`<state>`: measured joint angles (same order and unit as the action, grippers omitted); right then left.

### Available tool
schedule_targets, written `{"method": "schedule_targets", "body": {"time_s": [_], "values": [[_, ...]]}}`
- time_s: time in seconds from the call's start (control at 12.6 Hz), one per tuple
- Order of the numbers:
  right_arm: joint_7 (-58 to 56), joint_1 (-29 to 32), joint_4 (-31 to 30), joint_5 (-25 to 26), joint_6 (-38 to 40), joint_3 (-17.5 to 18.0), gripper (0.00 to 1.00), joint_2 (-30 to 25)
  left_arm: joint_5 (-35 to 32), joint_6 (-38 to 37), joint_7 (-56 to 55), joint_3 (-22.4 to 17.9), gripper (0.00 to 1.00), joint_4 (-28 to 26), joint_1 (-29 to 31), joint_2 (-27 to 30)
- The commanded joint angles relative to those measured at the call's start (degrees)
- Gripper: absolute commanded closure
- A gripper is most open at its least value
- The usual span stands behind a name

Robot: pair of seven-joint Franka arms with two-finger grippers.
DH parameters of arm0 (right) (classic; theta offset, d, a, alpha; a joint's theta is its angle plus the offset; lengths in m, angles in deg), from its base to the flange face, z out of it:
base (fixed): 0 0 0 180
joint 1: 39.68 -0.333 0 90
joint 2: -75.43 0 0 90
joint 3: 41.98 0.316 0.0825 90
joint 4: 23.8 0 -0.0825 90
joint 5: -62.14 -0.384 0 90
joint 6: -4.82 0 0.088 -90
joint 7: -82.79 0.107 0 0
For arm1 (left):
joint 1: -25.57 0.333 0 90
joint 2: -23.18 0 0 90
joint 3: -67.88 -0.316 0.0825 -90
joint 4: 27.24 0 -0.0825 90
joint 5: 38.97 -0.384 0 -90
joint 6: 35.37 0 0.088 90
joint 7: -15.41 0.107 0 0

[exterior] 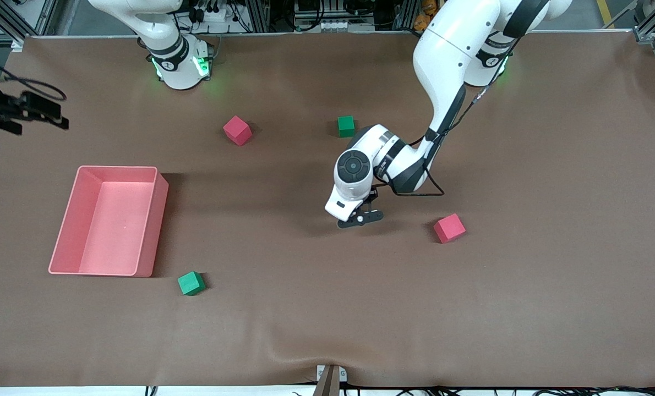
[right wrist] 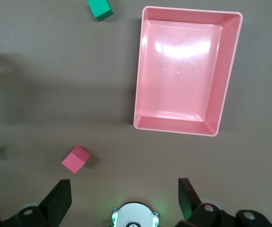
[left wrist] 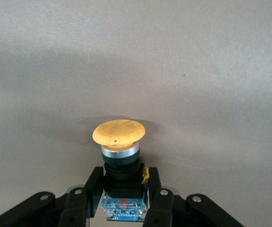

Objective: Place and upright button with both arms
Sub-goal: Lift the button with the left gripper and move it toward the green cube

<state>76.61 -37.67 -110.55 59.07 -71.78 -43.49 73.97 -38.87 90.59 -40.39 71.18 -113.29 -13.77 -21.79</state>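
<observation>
The button [left wrist: 119, 133] has an orange round cap, a silver ring and a black body on a small blue board. My left gripper [left wrist: 122, 182] is shut on the black body, and the cap points away from the fingers. In the front view the left gripper [exterior: 360, 217] is low over the middle of the brown table, and its hand hides the button there. My right gripper [right wrist: 125, 198] is open and empty, high over the table at the left edge of the front view, where that arm waits.
A pink bin [exterior: 110, 220] stands toward the right arm's end. A green cube [exterior: 191, 283] lies beside it, nearer the camera. A pink cube [exterior: 449, 227] lies beside the left gripper. Another pink cube [exterior: 236, 130] and green cube [exterior: 346, 126] lie nearer the bases.
</observation>
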Motion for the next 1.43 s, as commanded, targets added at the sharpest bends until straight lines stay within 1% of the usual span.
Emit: {"method": "schedule_targets", "body": {"time_s": [0.0, 0.16, 0.32, 0.4, 0.56, 0.63, 0.71, 0.87, 1.19, 1.35], "values": [[-0.1, 1.1, -2.0, 3.1, -0.7, -0.4, 0.0, -2.5, -1.9, -1.8, -3.5, -0.5, 0.97, 0.6, -0.6, 2.3], [0.3, 1.2, -1.6, 3.5, -0.4, -0.7, 0.0, -2.6, -6.6, -2.7, -3.5, -0.5, 0.97, 0.7, -2.0, 3.4], [0.8, 2.1, -1.5, 3.1, -0.3, -1.0, 0.0, -2.5, -8.1, -5.5, -5.4, -0.5, 0.96, 1.1, -3.7, 4.4], [1.0, 2.1, -1.6, 2.8, -0.3, -1.0, 0.0, -2.5, -10.0, -5.7, -9.8, -0.6, 1.0, 1.2, -4.9, 4.6], [4.7, 2.1, -1.6, 1.8, -0.4, -1.0, 0.0, -2.4, -18.2, -5.8, -22.8, -0.6, 1.0, 1.5, -8.5, 5.1], [7.4, 2.0, -1.5, 0.4, -0.4, -0.8, 0.0, -2.3, -21.5, -6.2, -28.2, -0.5, 1.0, 2.0, -9.3, 5.1], [7.8, 1.9, -1.5, 0.0, -0.3, -0.7, 0.0, -2.3, -22.9, -7.3, -32.1, -0.4, 1.0, 2.1, -9.8, 5.1], [7.9, 1.5, -1.5, 0.0, -0.3, -0.4, 0.0, -2.3, -27.4, -10.8, -35.5, -0.6, 1.0, 2.6, -12.3, 5.0], [7.7, 1.7, -1.1, 1.1, -1.5, -0.6, 0.0, -1.6, -42.4, -18.8, -50.0, -0.5, 1.0, 2.5, -19.6, 4.5], [7.8, 2.4, -1.2, 0.9, -2.9, -0.9, 0.0, -0.9, -47.2, -22.6, -54.7, -0.4, 1.0, 2.5, -22.2, 4.2]]}}
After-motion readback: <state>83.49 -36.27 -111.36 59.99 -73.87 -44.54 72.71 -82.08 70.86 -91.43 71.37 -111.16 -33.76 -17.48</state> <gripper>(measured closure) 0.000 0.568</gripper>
